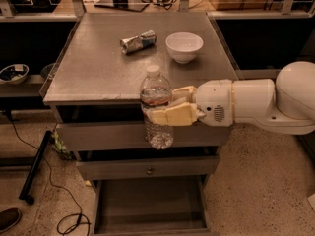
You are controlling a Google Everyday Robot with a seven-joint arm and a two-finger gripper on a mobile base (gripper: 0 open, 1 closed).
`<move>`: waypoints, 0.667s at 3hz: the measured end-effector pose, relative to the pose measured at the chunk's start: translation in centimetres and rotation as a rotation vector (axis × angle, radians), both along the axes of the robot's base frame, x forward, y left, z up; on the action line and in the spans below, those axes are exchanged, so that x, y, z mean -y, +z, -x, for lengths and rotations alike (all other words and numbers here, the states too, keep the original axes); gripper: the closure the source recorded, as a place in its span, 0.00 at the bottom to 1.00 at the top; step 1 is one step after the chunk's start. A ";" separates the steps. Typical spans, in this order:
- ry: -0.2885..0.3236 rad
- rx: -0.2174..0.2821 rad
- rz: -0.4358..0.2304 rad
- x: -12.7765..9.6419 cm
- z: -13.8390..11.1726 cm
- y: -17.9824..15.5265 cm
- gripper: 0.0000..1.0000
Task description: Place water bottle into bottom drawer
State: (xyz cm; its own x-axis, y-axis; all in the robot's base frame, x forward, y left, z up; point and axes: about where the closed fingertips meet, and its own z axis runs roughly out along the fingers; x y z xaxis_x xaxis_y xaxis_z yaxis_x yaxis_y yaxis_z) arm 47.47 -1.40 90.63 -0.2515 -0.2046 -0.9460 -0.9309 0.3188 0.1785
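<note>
We see the gripper (163, 105) out in front of the grey cabinet (98, 65), level with its front edge, on a white arm (256, 104) reaching in from the right. Its jaws are clamped on the water bottle (156, 132), with one tan finger (172, 116) across the bottle's middle.

The bottle is upright and off every surface. Its white cap sits in front of the cabinet top and its base in front of the top drawer (98, 134). The bottom drawer (147, 205) is pulled open below it, well apart from the bottle, grey floor showing. The middle drawer (149, 170) is shut.

On the cabinet top, a white bowl (184, 46) stands near a silver-blue drink can lying on its side.

A black cable (59, 191) and a shoe (9, 219) lie on the floor at left.
</note>
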 end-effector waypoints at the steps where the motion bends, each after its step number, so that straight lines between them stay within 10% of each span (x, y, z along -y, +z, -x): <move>1: -0.002 -0.005 0.001 -0.2 0.0 -0.3 1.00; 2: -0.078 0.020 -0.027 -0.6 -1.9 -2.3 1.00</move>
State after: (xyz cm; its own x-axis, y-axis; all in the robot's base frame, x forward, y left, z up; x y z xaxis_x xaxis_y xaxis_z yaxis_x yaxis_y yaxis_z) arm 49.38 -0.78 88.33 -0.2466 -0.1592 -0.9560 -0.9067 0.3862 0.1695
